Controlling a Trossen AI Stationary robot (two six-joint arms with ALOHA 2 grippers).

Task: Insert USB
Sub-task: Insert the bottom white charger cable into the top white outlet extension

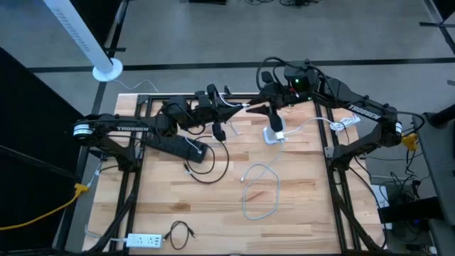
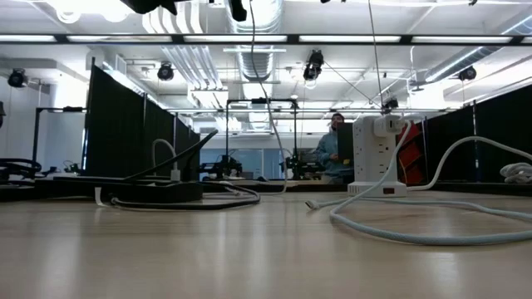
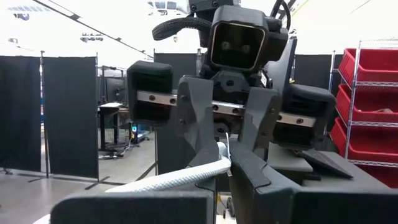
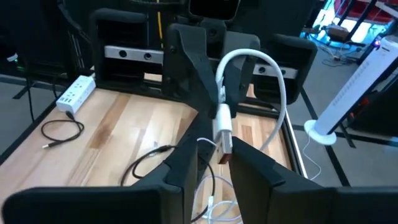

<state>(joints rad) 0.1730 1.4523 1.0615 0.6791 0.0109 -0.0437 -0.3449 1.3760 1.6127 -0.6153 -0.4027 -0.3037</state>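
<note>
Pale wood tabletop [image 1: 298, 206] in an open lab. Black partition screens and red bins [image 3: 367, 68] stand behind it, and a person [image 2: 332, 149] is far back in the low view.

Both arms meet mid-air over the far middle of the tabletop, claws tip to tip.

- **USB cable** [image 4: 273, 81]: white and round. It arches in a tight loop and ends in a white moulded plug [image 4: 224, 134] with a short metal tip. The whole thing is held off the surface between the two claws.
- **Left claw** [image 4: 219, 87]: fingers together, pinching the cable just behind the plug.
- **Right claw** [image 3: 228, 152]: fingers still partly open, closing in on both sides of the plug. It is not yet clamped, with a gap visible in its own wrist view.
- **White socket tower** [image 1: 274, 135]: upright on the tabletop, just below the claws in the high view, with its own white lead running to the right edge.
- **Black power strip** [image 1: 178, 147]: lies under the left arm with a white lead plugged in.
- **Loose white cable** [image 1: 263, 186]: coiled mid-table.
- **White power strip** [image 1: 146, 240] and a small black cable [image 1: 181, 231]: at the near left corner.
</note>
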